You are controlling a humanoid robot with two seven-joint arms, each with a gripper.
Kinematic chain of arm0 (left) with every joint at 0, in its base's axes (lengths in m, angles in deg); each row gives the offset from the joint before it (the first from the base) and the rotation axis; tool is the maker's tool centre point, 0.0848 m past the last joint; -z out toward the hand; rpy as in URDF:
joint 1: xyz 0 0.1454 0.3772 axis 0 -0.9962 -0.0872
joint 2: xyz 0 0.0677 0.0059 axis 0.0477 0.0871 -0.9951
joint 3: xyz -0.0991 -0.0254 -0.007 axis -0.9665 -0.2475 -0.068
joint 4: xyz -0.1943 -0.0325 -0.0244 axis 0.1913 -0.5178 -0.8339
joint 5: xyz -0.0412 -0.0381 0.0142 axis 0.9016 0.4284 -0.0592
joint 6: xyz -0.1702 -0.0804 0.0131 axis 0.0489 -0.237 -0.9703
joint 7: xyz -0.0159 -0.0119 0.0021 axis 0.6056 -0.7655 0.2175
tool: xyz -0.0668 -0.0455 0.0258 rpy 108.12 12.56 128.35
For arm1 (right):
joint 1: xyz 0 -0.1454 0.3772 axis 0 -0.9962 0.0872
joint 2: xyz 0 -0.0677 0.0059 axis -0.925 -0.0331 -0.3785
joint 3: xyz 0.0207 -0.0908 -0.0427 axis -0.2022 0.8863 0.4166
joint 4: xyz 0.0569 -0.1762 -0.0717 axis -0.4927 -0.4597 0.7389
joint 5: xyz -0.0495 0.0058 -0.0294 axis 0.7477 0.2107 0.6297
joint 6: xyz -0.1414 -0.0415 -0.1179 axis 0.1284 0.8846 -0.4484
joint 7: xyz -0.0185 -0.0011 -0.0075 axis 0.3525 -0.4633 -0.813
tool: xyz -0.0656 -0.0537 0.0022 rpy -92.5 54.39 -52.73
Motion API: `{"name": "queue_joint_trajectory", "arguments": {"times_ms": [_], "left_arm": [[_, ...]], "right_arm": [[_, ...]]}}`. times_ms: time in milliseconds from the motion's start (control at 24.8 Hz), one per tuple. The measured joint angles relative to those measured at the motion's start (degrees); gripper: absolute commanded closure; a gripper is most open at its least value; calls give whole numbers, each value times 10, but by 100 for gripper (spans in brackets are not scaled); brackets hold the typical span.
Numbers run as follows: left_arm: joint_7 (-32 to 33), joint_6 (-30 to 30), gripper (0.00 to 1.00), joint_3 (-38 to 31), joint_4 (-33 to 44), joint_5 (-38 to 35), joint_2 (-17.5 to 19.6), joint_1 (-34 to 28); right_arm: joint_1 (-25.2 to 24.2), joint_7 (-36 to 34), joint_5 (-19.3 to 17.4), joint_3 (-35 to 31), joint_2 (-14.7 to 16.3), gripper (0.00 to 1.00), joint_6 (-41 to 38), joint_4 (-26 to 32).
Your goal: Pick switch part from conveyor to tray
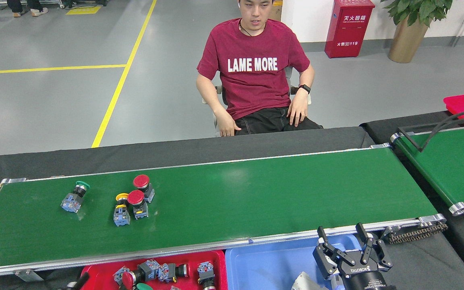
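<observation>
I saw the conveyor (256, 193), a long dark-green belt with silver rails, crossing mid-frame. At its left lay a green-capped switch part (75, 196); right of it clustered one yellow-capped (121, 208) and two red-capped parts (137, 203). The red tray (220, 266) at lower left held several more parts.

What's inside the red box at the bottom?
The red tray holds several switch parts: one with a red cap, one with a green cap, others grey and blue. The picture's bottom edge cuts off the rest.
</observation>
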Motion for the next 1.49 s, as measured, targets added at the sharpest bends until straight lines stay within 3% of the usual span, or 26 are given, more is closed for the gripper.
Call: {"name": "queue_joint_trajectory", "arguments": {"times_ms": [121, 283, 485, 929, 1131, 1495], "left_arm": [[-1, -23, 0, -36, -3, 11, 5, 0], [-3, -31, 0, -9, -3, 2, 8, 17], [2, -35, 0, 79, -35, -22, 75, 86], [20, -34, 0, 96, -217, -24, 131, 216], [21, -35, 0, 96, -279, -24, 156, 238], [21, -38, 0, 97, -353, -24, 166, 286]], "right_arm": [[0, 0, 0, 0, 0, 2, 2, 3], [0, 0, 0, 0, 0, 2, 3, 4], [0, 0, 0, 0, 0, 2, 3, 4], [0, -1, 0, 0, 0, 2, 3, 4], [0, -1, 0, 0, 0, 2, 2, 4], [0, -1, 0, 0, 0, 2, 1, 4]]}}
